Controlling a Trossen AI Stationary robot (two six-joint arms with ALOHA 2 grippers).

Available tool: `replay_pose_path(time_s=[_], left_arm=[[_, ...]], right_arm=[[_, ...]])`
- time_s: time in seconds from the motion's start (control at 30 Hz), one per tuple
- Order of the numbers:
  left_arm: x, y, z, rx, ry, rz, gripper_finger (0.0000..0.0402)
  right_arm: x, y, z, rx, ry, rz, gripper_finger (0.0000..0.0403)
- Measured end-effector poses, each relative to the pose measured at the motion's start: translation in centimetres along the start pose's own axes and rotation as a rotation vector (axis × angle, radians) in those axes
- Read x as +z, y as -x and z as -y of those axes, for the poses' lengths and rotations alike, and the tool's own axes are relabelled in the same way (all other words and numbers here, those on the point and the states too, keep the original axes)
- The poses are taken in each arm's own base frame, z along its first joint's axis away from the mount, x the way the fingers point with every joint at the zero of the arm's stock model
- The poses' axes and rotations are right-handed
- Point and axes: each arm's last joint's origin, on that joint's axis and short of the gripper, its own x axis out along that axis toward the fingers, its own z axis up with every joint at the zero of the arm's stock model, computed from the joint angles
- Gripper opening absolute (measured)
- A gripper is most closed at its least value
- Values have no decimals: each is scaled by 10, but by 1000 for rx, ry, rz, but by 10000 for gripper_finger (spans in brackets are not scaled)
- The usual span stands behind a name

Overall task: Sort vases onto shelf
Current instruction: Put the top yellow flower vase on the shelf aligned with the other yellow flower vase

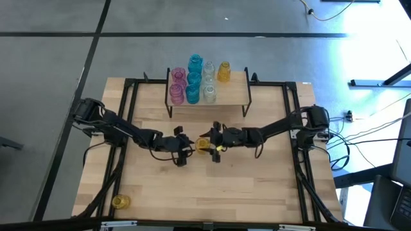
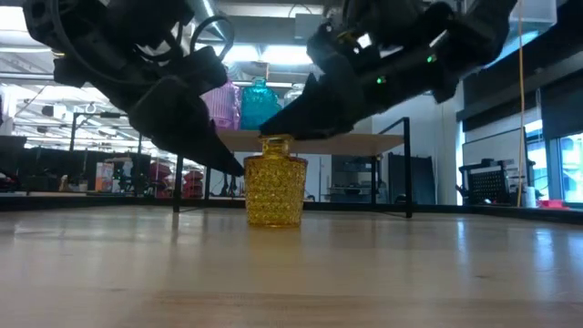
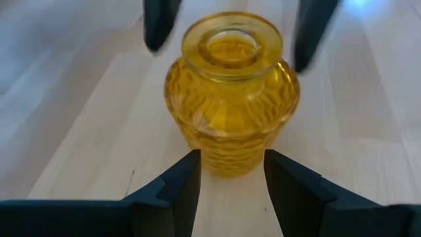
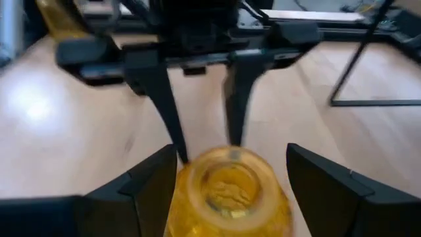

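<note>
Near the bench's front-left corner a lone amber vase point(image 1: 120, 202) is seen standing apart from everything else. The left gripper point(image 1: 184, 149) is reached in from the left edge to the middle of the bench, its fingers point(image 3: 179, 186) spread and set just in front of the amber-yellow vase point(image 1: 203, 145), which stands upright on the wood at the bench's centre; no contact with the glass can be made out in the left wrist view. From the opposite side the right gripper point(image 1: 214, 146) is brought up to the same vase, its fingers point(image 4: 148, 181) held wide apart on either side of the vase's neck, seemingly not yet pressed against it, though this is hard to judge from the blurred right wrist view. At the back edge of the bench the shelf point(image 1: 237, 90) is placed, and on its top board the sorted vases are ranged in rows: pink vases point(image 1: 177, 86) at the left, teal-blue vases point(image 1: 194, 78) next, clear vases point(image 1: 209, 82) beside them, and a single amber one point(image 1: 223, 71) at the right.
</note>
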Motion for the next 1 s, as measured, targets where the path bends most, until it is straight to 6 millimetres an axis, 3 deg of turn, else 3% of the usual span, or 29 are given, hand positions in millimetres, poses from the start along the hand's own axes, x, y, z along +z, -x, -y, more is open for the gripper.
replay_pose_path(time_s=[0.27, 0.5, 0.8, 1.0], left_arm=[[1, -1, -2, 1, 6, 1, 160], [0, -1, -2, -2, 5, -1, 160], [1, -1, -2, -1, 6, 0, 160], [1, -1, -2, -1, 6, 1, 160]], right_arm=[[-15, -11, 1, 45, -11, 5, 258], [-15, -11, 1, 45, 16, 8, 166], [-13, -9, 1, 45, 44, 0, 165], [6, 10, 1, 74, 73, -33, 178]])
